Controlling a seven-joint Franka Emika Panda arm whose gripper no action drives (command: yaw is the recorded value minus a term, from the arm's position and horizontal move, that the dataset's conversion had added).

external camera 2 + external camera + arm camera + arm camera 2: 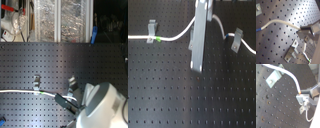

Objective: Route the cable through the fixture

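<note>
The white cable (175, 36) runs along the black perforated board past the left clip (151, 31), where its green band (158, 38) lies. It then climbs to my gripper (201, 22) and comes down to the right clip (236, 40) by the blue band (229, 35). The long grey gripper bar hides the middle clip in the first exterior view. That clip shows in the second exterior view (72, 84) and the first wrist view (292, 53), beside the gripper. My gripper (302, 31) is shut on the cable (281, 23) and holds it above the board. The second wrist view shows the same grip (301, 96).
The robot's white arm body (102, 106) fills the second exterior view's lower right. Clear bins and clutter (60, 20) stand beyond the board's far edge. The board (173, 95) carries only the clips, the cable and a blue object at the lower left in the second exterior view.
</note>
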